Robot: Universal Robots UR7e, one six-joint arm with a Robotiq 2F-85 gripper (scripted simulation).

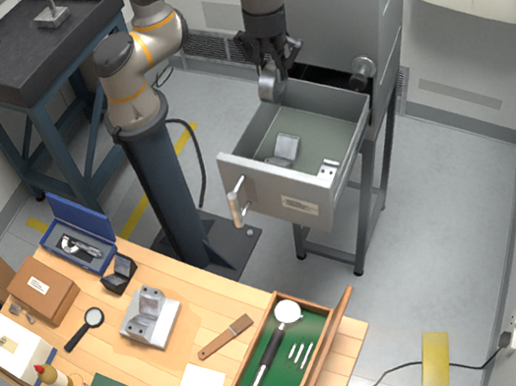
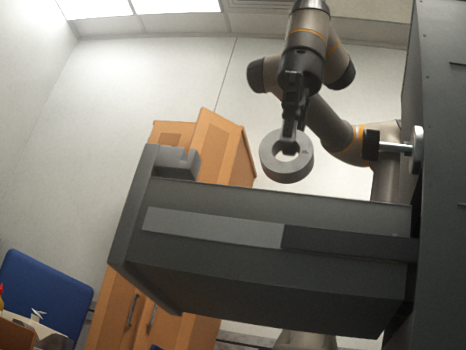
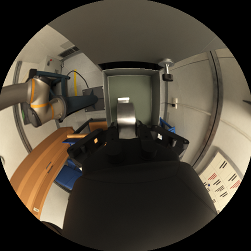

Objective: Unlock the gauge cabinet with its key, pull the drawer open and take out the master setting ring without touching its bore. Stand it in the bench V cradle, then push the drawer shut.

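Observation:
The master setting ring point(image 2: 286, 155), a thick grey steel ring, hangs from my gripper point(image 2: 291, 136), which is closed on the ring's upper rim across its flat faces. I hold it in the air above the middle of the open drawer point(image 1: 299, 147) of the gauge cabinet point(image 1: 349, 4). In the wrist camera the ring point(image 3: 126, 119) shows edge-on between my fingers point(image 3: 127, 130). The drawer's green floor holds a small metal cradle point(image 1: 284, 150) and a bracket point(image 1: 327, 168). The key point(image 1: 362, 70) sticks out of the cabinet front beside the drawer. The bench V cradle point(image 1: 148, 311) sits on the wooden bench.
A wooden tray point(image 1: 282, 357) with a bore gauge lies on the bench's right end, a blue case point(image 1: 77, 235), a cardboard box point(image 1: 43, 289) and a magnifier point(image 1: 85, 325) on its left. My arm's pedestal point(image 1: 172, 200) stands between bench and cabinet. A dark table point(image 1: 35, 54) stands behind.

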